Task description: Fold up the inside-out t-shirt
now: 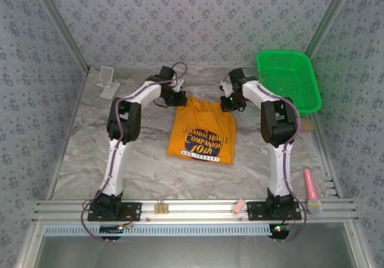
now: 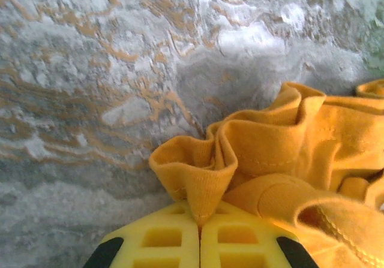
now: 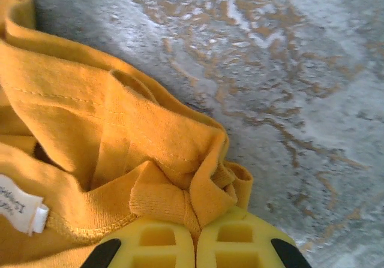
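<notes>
t-shirt (image 1: 201, 137), orange, lies flat on the marble-look table (image 1: 78, 154), print side up. the print reads "a prairie home companion 10th anniversary" in dark and white letters. the shirt's far edge sits right at both grippers and the rest spreads from them toward the arm bases.

left gripper (image 1: 177, 98) is at the shirt's far left corner and right gripper (image 1: 230, 103) at its far right corner, with the shirt between the two.

left wrist view: yellow fingers (image 2: 162, 238) are pressed together with a pinch of orange cloth caught in the seam between them. cloth is bunched in folds just ahead and right of the tips, with bare table ahead and left.

right wrist view: yellow fingers (image 3: 240, 241) are clamped tight on a fold of cloth with a stitched edge. the shirt is bunched ahead and left of the tips, with bare table ahead and right. white neck tag (image 3: 23, 211) is left of these fingers; its dark writing is too small to read.

green basket (image 1: 289, 79) is near the right gripper on its outer side, apart from the shirt. white stand (image 1: 108, 82) is out past the left gripper on its outer side. pink stick (image 1: 312, 190) with a yellowish end is beside the right arm base, well apart from both grippers. small pink piece (image 1: 239, 205) and tan clip (image 1: 161, 207) are on the rail between the bases.
</notes>
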You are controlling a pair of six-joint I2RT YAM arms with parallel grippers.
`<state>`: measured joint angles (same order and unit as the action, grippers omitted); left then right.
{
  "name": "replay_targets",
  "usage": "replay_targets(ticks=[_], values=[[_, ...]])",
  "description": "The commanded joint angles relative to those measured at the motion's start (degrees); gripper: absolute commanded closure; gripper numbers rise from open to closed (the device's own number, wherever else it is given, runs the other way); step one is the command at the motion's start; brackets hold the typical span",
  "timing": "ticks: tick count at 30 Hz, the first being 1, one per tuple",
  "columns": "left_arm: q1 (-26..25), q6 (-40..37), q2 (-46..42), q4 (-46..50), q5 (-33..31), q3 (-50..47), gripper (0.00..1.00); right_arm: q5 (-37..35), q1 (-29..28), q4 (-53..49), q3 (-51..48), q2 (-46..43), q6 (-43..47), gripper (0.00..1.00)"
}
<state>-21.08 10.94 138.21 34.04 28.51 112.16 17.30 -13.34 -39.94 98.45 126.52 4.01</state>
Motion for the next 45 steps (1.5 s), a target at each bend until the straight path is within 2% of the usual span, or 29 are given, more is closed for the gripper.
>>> replay_targets(ticks=[1,3,6,10,15,17,19,21,23,24,25,27,28,29,32,34,36,38,41,43,45], values=[[1.9,-2.5,-8.6,-5.0,5.8,-7.5,1.0,14.5,1.8,4.0,-1.9,-7.6,2.7,1.0],[3.1,-4.6,-14.3,-9.0,8.6,-11.1,1.0,19.7,3.1,8.8,-2.8,-10.8,2.8,1.0],[5.1,-5.6,-19.1,-9.9,11.3,-11.3,1.0,24.1,4.5,10.8,0.5,-12.6,4.7,1.0],[7.2,-7.5,-23.6,-8.9,13.4,-7.7,1.0,24.5,3.6,11.0,6.8,-14.6,10.2,1.0],[6.7,-13.6,-32.1,-7.7,13.5,-5.8,1.0,20.2,0.4,12.1,7.3,-24.1,19.9,1.0],[5.4,-18.6,-38.8,-9.7,11.8,-11.4,1.0,18.1,-0.9,12.8,1.9,-29.7,25.2,0.98],[2.7,-25.3,-46.8,-14.5,7.9,-22.9,1.0,15.5,-2.0,14.7,-7.2,-35.6,29.7,0.97],[-0.4,-30.0,-56.1,-22.9,5.4,-38.5,1.0,13.0,-2.8,18.3,-18.8,-42.3,32.7,0.97],[-3.7,-31.1,-64.5,-33.8,1.8,-53.5,1.0,11.5,-4.2,21.2,-33.2,-47.8,39.4,0.97],[-6.1,-31.5,-67.9,-39.4,-2.8,-62.3,0.96,10.2,-5.4,22.3,-40.3,-50.0,45.5,0.96],[-8.6,-31.3,-70.0,-44.0,-8.4,-68.5,0.83,8.0,-6.9,23.7,-45.9,-52.0,49.4,0.91],[-13.9,-30.7,-73.2,-49.2,-18.8,-78.5,0.39,-0.7,-10.6,26.3,-55.3,-55.0,53.2,0.65],[-15.3,-29.4,-74.1,-49.1,-21.7,-81.0,0.15,-3.7,-11.3,25.3,-56.6,-55.6,52.0,0.63],[-15.9,-28.0,-75.3,-47.1,-22.6,-82.7,0.01,-5.4,-11.2,21.4,-56.2,-55.8,49.6,0.61],[-19.1,-29.5,-78.6,-38.3,-24.9,-83.7,0.01,-8.2,-12.3,10.3,-53.8,-58.3,49.7,0.48],[-23.6,-31.9,-80.7,-34.3,-28.4,-82.7,0.0,-8.6,-13.4,8.0,-53.8,-61.1,51.4,0.43],[-25.7,-32.5,-82.0,-28.3,-27.3,-80.4,0.01,-7.2,-14.4,8.9,-54.8,-63.1,52.8,0.28],[-27.8,-34.9,-82.1,-23.2,-25.4,-79.3,0.01,-3.9,-15.6,8.9,-55.8,-63.4,54.3,0.25],[-33.1,-40.2,-80.4,-21.9,-27.3,-81.5,0.01,-3.0,-18.6,12.0,-58.7,-61.1,56.1,0.25],[-36.1,-43.1,-77.9,-21.5,-31.4,-82.7,0.01,-6.9,-19.9,15.5,-60.4,-58.0,58.0,0.25],[-36.5,-45.9,-75.3,-21.6,-34.2,-83.4,0.02,-9.6,-20.2,17.9,-60.8,-55.0,59.8,0.24]])
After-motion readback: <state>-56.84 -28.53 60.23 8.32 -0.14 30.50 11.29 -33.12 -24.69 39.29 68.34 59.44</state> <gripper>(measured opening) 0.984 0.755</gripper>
